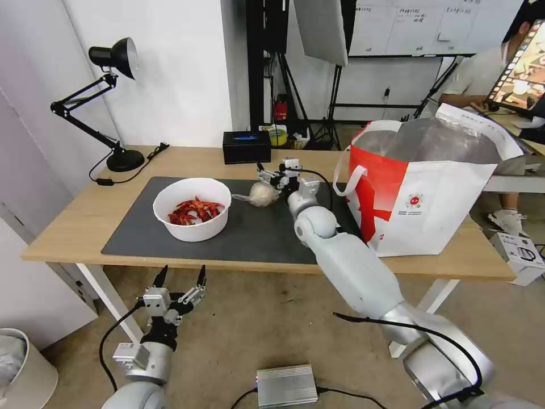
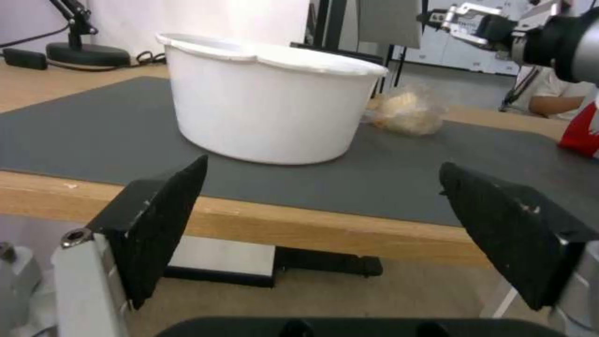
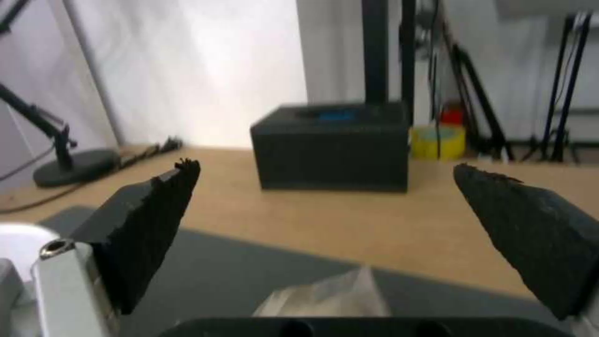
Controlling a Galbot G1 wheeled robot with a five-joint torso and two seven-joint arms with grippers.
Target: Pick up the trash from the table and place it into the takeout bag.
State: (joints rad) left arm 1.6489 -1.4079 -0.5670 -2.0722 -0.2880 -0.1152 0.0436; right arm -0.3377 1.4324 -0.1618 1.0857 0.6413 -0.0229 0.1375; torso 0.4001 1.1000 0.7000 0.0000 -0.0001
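A: Head view first, nearest things. What was the left gripper (image 1: 180, 274) doing?

B: It hung low in front of the table's (image 1: 68, 227) near edge, just above tabletop height, with its two black fingers (image 2: 164, 220) spread wide and nothing between them. From the left wrist view those pads framed the table edge and the grey mat (image 2: 75, 126) beyond it.

A: And on the mat?

B: The white bowl (image 1: 192, 208) sat on the left half of the mat, holding red crayfish shells (image 1: 195, 211). To its right, close beside it, lay the knotted clear bag (image 1: 260, 193) with a pale lump inside, also on the mat. In the left wrist view that bag (image 2: 405, 113) showed just past the bowl's (image 2: 268, 98) side.

A: Where was the right gripper (image 1: 271, 174)?

B: The right arm reached out over the mat, and the gripper hovered just above and behind the knotted bag. Its fingers (image 3: 149, 220) stood wide apart and held nothing; in the right wrist view a crinkled bit of clear plastic (image 3: 331, 295) lay below and between them.

A: And the takeout bag (image 1: 431, 187)?

B: It stood upright at the right end of the table, mouth open, silver lining showing, a white strap handle (image 1: 347, 170) drooping on the side towards the arm.

A: Farther back?

B: A small black box (image 1: 246, 146) sat near the table's far edge, straight ahead of the right gripper, and a black desk lamp (image 1: 110, 102) stood at the far left corner.
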